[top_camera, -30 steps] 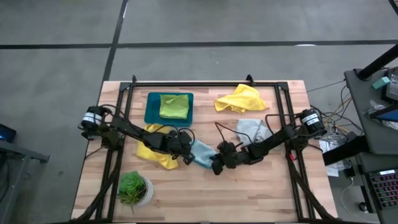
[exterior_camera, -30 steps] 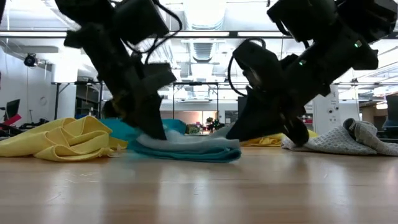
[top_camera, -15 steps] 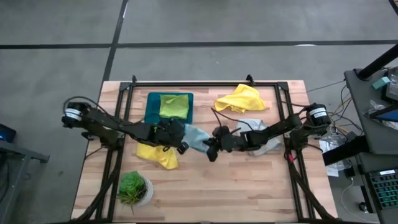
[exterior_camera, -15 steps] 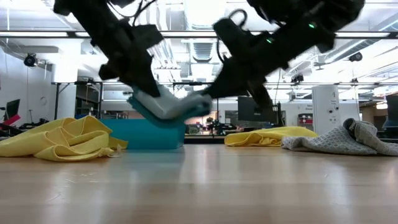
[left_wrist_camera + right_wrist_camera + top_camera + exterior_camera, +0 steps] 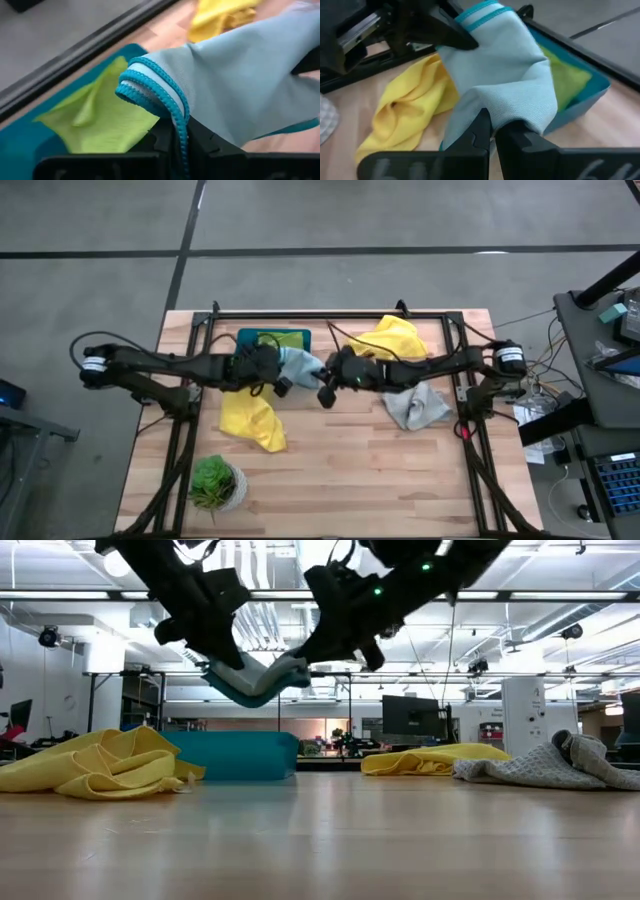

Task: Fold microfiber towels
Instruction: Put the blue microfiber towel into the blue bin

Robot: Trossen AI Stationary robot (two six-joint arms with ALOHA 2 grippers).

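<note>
The folded light blue towel (image 5: 298, 364) hangs in the air at upper centre of the high view, stretched between both grippers, beside the teal tray (image 5: 246, 338). The left gripper (image 5: 276, 372) pinches its left end; the right gripper (image 5: 325, 375) pinches its right end, fingers pressed on cloth.

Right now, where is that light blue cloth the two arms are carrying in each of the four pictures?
High view: light blue towel hangs between left gripper and right gripper, beside the teal tray.
Low view: towel in the air above the tray.
Left wrist view: towel fills the frame, pinched at its hem.
Right wrist view: towel draped over the fingers.
Shared landmark: teal tray holding the lime green towel.
</note>
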